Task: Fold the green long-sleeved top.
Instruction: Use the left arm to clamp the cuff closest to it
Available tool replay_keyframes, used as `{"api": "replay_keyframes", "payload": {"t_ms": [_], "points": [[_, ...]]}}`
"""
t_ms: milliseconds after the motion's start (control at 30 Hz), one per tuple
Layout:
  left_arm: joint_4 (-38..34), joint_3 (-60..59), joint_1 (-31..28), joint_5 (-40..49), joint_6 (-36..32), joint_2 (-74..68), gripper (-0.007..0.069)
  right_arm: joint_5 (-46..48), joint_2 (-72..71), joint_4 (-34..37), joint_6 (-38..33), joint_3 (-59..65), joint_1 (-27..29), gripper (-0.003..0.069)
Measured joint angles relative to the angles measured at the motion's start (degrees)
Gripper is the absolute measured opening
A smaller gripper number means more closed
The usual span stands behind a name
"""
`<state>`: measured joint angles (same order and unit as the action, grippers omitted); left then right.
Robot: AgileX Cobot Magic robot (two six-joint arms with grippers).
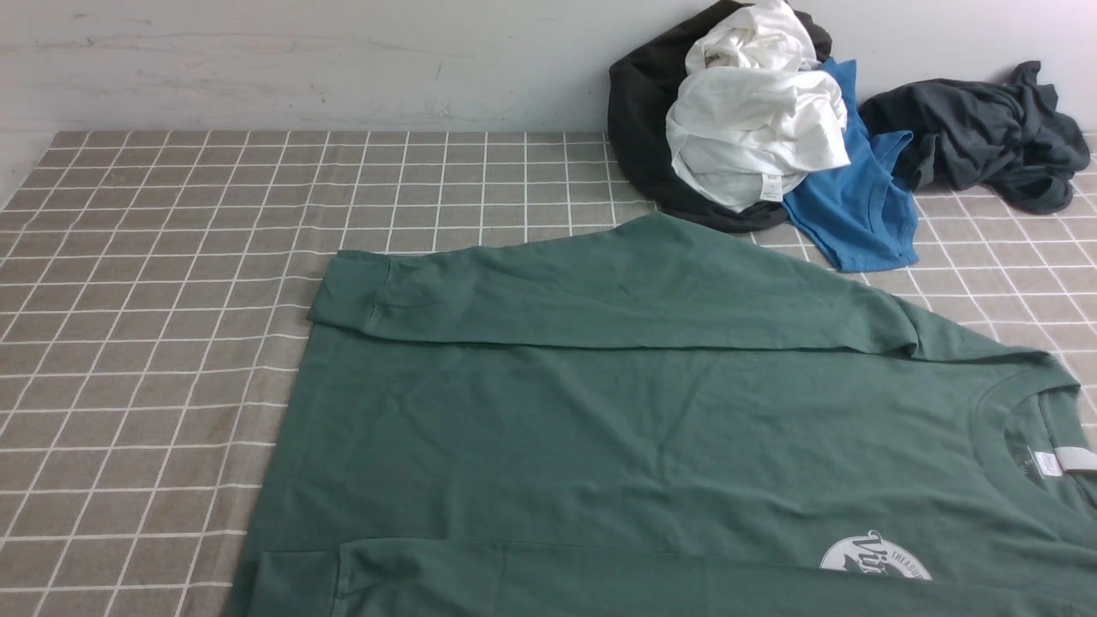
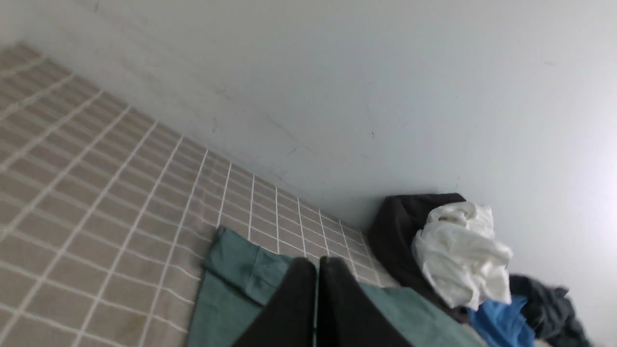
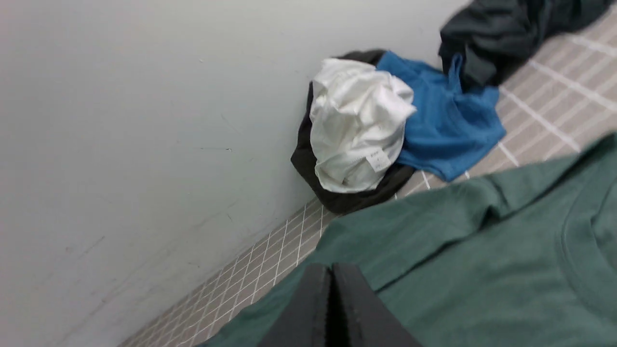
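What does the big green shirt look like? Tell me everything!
The green long-sleeved top lies flat, front up, on the checked tablecloth, neck toward the robot's right. It looks like soft dull-green cotton, lightly wrinkled. Its far sleeve is folded across the body, cuff at the left; the near sleeve lies likewise along the near edge. It has a ribbed round collar, a white neck label and a white round logo, partly cut off.

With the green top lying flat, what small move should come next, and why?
Probably open both grippers. The left gripper and right gripper are shut and empty above the green long-sleeved top, whose far sleeve already lies across the body, so no next fold can start until the jaws part.
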<state>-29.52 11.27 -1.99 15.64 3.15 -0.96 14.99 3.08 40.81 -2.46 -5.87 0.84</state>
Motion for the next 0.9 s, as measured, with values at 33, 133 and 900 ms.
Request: {"api": "replay_keyframes", "payload": {"t_ms": [33,133,900], "points": [[0.13,1.78,0.00,2.20,-2.58,-1.48,-0.0007,0.00,1.77,-0.33,-1.84,-1.28,0.00,-0.0014],[0.77,6.89,0.00,11.05,-8.53,-9.98,-0.0007,2.00,10.36,-2.88,-8.78,-8.80,0.00,-0.0014],[13.91,26.63,18.13,40.02,-30.30,-63.73,0.0298,50.46,56.47,-20.65,-25.15,-38.36,-25.35,-0.0014]]}}
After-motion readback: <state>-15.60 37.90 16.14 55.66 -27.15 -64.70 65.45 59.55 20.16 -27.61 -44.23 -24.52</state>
